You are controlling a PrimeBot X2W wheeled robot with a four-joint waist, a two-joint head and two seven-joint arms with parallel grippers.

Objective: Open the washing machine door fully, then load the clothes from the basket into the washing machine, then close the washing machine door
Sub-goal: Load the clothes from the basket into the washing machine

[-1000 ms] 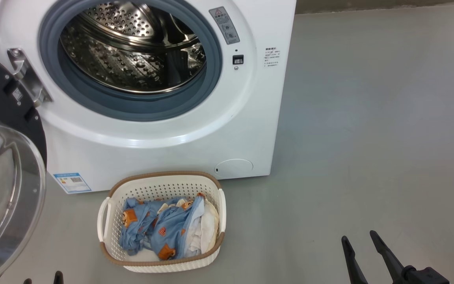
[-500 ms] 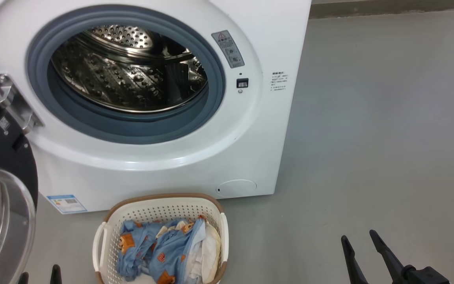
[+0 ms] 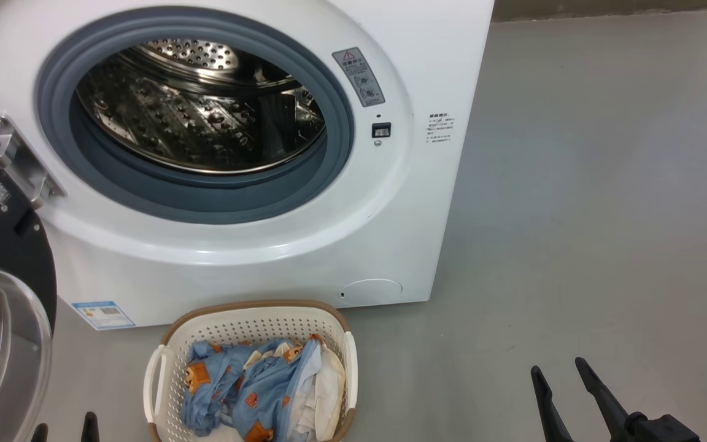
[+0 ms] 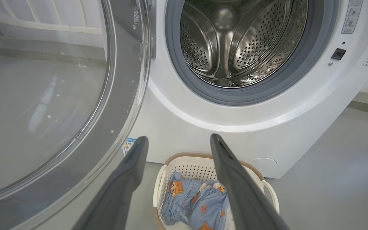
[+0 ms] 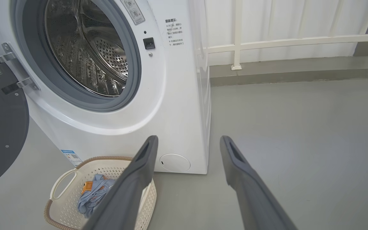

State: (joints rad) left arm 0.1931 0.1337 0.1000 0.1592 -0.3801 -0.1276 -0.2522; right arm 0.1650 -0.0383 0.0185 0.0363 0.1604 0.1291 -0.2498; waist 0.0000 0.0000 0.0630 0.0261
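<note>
Clothes (image 3: 255,387) are heaped in the basket (image 3: 255,309), which is set on the floor (image 3: 574,215) just in front of the washing machine (image 3: 237,270), at six o'clock in the head view. None of the cloth is seen in the drum (image 3: 200,110), whose steel wall is bare inside the grey gasket (image 3: 206,205). The washing machine door (image 3: 19,258) is swung out on its hinge at nine o'clock of the opening, and it is found at eight o'clock in the head view, well clear of the mouth. The first step is therefore judged to be done (or very nearly so), and the loading step is judged to be in hand, though not yet begun. The left gripper (image 3: 64,428) is seen at seven o'clock, just beside the door's glass, with its fingers spread wide and nothing between them. The right gripper (image 3: 557,366) is seen at five o'clock, well apart from the basket, likewise spread and empty. For the next move, one gripper would need to be brought down over the basket and closed on a good bunch of the blue fabric. The bunch would then have to be lifted toward twelve o'clock, past the gasket lip. Trailing cloth could be snagged on the basket rim, so a high, gathered hold is advised.
</note>
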